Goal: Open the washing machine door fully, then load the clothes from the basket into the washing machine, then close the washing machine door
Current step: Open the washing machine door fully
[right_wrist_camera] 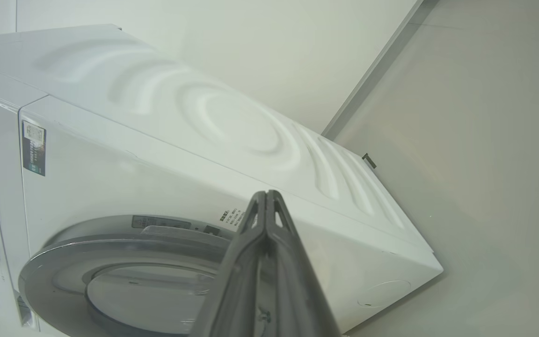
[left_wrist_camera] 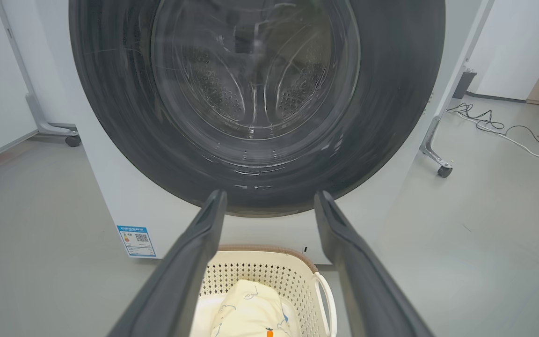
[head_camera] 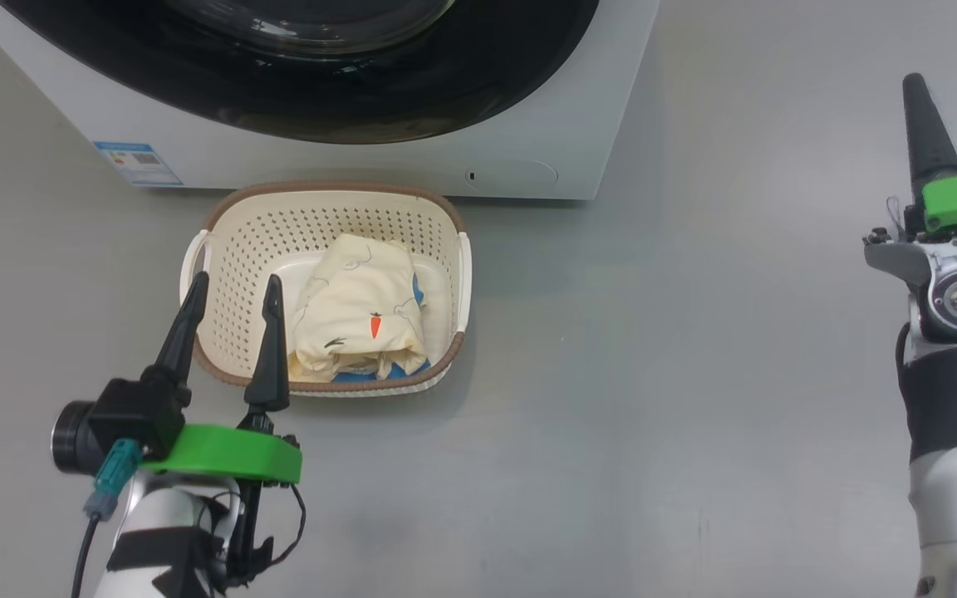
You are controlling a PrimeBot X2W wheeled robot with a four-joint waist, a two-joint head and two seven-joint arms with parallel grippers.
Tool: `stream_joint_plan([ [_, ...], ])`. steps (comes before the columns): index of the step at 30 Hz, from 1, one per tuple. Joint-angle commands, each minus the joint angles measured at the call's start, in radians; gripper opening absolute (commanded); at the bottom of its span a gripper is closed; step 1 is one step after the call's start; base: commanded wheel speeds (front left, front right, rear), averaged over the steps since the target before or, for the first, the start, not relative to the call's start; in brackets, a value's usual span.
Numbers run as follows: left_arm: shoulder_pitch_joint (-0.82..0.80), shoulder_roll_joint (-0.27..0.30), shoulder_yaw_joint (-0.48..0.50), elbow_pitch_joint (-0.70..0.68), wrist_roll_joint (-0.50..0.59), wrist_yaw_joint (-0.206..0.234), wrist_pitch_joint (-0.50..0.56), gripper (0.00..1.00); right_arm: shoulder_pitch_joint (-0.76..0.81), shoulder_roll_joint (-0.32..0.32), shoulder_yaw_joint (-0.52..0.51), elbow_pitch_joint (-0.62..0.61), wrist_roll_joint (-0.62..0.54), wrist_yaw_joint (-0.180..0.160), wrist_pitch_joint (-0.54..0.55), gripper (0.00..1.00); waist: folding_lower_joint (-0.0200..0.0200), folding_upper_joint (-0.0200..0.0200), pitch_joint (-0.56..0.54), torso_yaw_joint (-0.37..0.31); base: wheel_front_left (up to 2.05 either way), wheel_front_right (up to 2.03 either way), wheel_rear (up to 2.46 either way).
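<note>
While your left gripper [head_camera: 237,281] hangs over the near-left part of the basket [head_camera: 325,193], its two dark fingers spread wide and empty, your right gripper [head_camera: 915,83] stands well off to the right over bare grey floor [head_camera: 694,349], fingers pressed together on nothing. Between the two, the cream perforated basket sits on the floor, its brown rim just in front of the washing machine [head_camera: 379,162]. Inside it lie the clothes [head_camera: 358,307]: a folded cream-yellow piece with an orange carrot mark on top, and blue cloth showing beneath at its near and right edges. Beyond the basket you see the machine's white front, with a blue energy sticker [head_camera: 138,163] at its lower left and a small round hatch [head_camera: 512,175] at its lower right. Farther up, the washing machine door [head_camera: 321,100] lies shut against the front. Through its glass, in your left wrist view, the steel perforated drum [left_wrist_camera: 218,93] shows.
</note>
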Motion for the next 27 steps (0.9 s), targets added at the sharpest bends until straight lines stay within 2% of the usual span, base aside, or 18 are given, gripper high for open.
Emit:
stream_joint_plan([
  [1, -0.028, 0.012, 0.033, -0.032, 0.009, -0.003, -0.007, 1.00, -0.044, -0.005, 0.014, -0.026, 0.018, 0.000, 0.014, 0.00, -0.0001, 0.0000, 0.004, 0.003, 0.00, 0.00, 0.00],
  [7, -0.038, 0.011, 0.025, -0.030, 0.005, 0.002, -0.007, 1.00, -0.181, -0.005, -0.043, 0.102, 0.319, 0.000, 0.188, 0.00, -0.0001, 0.0000, 0.015, 0.015, 0.00, 0.00, 0.00],
  [9, -0.040, 0.011, 0.021, -0.028, 0.007, 0.004, -0.007, 1.00, -0.263, -0.005, -0.067, 0.202, 0.424, 0.000, 0.259, 0.00, -0.0001, 0.0000, 0.021, 0.022, 0.00, 0.00, 0.00],
  [15, -0.048, 0.011, 0.007, -0.030, -0.001, 0.010, -0.007, 1.00, -0.432, -0.020, -0.067, 0.393, 0.466, 0.000, 0.371, 0.00, -0.0001, 0.0000, 0.037, 0.038, 0.00, 0.00, 0.00],
  [27, -0.063, 0.011, -0.038, -0.031, -0.043, 0.028, -0.007, 1.00, -0.720, -0.073, -0.030, 0.683, 0.436, 0.000, 0.481, 0.00, -0.0001, 0.0000, 0.079, 0.101, 0.00, 0.00, 0.00],
])
